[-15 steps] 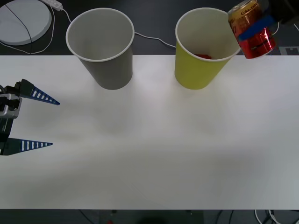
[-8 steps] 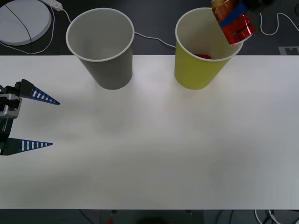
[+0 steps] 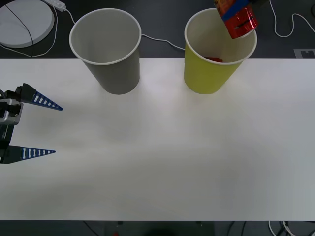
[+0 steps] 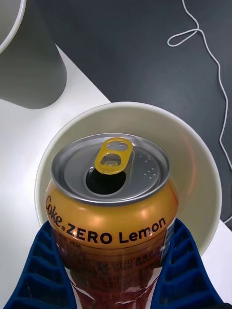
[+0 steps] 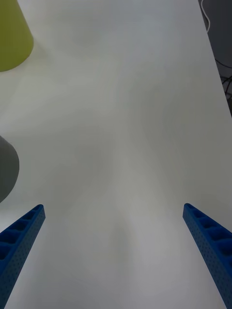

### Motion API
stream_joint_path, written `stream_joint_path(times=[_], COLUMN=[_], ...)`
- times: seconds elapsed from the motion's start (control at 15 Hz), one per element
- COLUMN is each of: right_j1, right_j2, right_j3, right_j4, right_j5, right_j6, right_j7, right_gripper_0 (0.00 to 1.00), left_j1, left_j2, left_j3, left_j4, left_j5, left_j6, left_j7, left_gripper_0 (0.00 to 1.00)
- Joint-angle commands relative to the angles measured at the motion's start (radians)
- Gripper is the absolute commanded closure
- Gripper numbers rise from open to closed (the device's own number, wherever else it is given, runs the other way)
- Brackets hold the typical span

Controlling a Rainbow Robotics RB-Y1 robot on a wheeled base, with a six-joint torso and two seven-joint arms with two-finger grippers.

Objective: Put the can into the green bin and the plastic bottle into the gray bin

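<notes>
The right gripper [image 4: 113, 270] has its blue ribbed fingers [image 4: 186, 270] closed on the sides of the Coke Zero Lemon can [image 4: 113, 207], which it holds in the air above the mouth of the green bin [image 3: 209, 73]. From the front the can [image 3: 236, 17] hangs tilted over the bin's far right rim, and the wrist view looks along its long axis, past the gold tab, into the pale inside of the bin [image 4: 198, 164]. Something red [image 3: 214, 59] already lies at the bin's bottom. Release looks close, since the opening lies below the can. The gray bin [image 3: 110, 54] stands beside it on the white table [image 3: 172, 157]. The left gripper [image 3: 37, 128] waits open near the table's left edge.
</notes>
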Motion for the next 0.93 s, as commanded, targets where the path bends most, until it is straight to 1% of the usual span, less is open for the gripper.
stream_joint_path(times=[0.07, 0.33, 0.53, 0.6, 0.8, 0.93], right_j1=[0.001, 0.0, 0.001, 0.003, 0.03, 0.078], right_j2=[-0.002, -0.011, -0.06, -0.085, -0.148, -0.189], right_j3=[0.0, 0.0, 0.0, 0.0, 0.0, -0.028], right_j4=[0.0, -0.002, -0.058, -0.075, -0.123, -0.183], right_j5=[0.003, -0.003, -0.034, -0.074, -0.2, -0.249], right_j6=[0.0, -0.014, -0.064, -0.083, -0.083, -0.083], right_j7=[0.014, 0.026, 0.037, 0.043, 0.074, 0.095], right_gripper_0=[0.0, 0.0, 0.0, 0.0, 0.0, 0.0], left_j1=[0.0, 0.0, 0.0, 0.0, 0.0, 0.0], left_j2=[0.0, 0.0, 0.0, 0.0, 0.0, 0.0], left_j3=[0.0, 0.0, 0.0, 0.0, 0.0, 0.0], left_j4=[0.0, 0.0, 0.0, 0.0, 0.0, 0.0], left_j5=[0.0, 0.0, 0.0, 0.0, 0.0, 0.0], left_j6=[0.0, 0.0, 0.0, 0.0, 0.0, 0.0], left_j7=[0.0, 0.0, 0.0, 0.0, 0.0, 0.0], left_gripper_0=[0.0, 0.0, 0.0, 0.0, 0.0, 0.0])
